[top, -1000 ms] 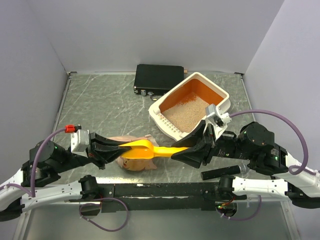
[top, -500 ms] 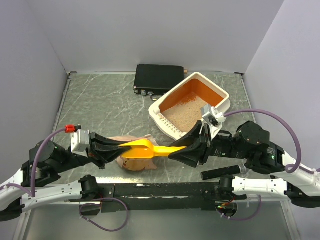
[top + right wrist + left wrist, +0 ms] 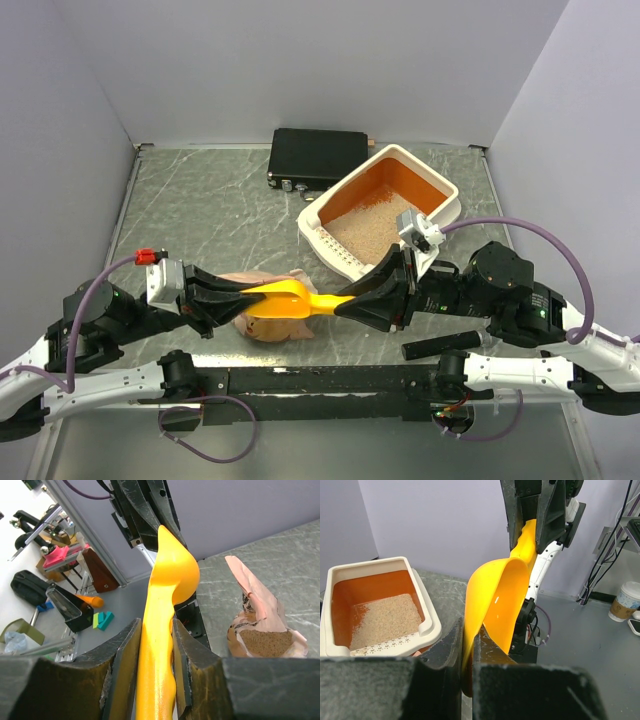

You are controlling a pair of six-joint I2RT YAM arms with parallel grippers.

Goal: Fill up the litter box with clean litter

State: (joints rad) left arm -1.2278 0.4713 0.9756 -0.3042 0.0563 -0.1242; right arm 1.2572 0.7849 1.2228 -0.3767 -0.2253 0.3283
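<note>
The litter box (image 3: 392,150) stands at the back right, cream rim, orange inside, with clean litter (image 3: 375,225) over part of its floor near the grille end. It also shows in the left wrist view (image 3: 427,617) with the litter (image 3: 385,620). A yellow-orange scoop (image 3: 295,297) hangs between both grippers above the paper bag. My left gripper (image 3: 245,295) is shut on the rim of the scoop's bowl (image 3: 500,595). My right gripper (image 3: 345,300) is shut on the scoop's handle (image 3: 162,605). The bowl looks empty.
A crumpled paper bag (image 3: 268,328) lies under the scoop, open, with tan litter inside (image 3: 260,642). A flat black case (image 3: 318,158) sits at the back, touching the litter box's far corner. A black bar (image 3: 440,347) lies near the right arm.
My right arm has slid left along the scoop's handle, toward the bowl. My left gripper and the scoop have barely moved.
</note>
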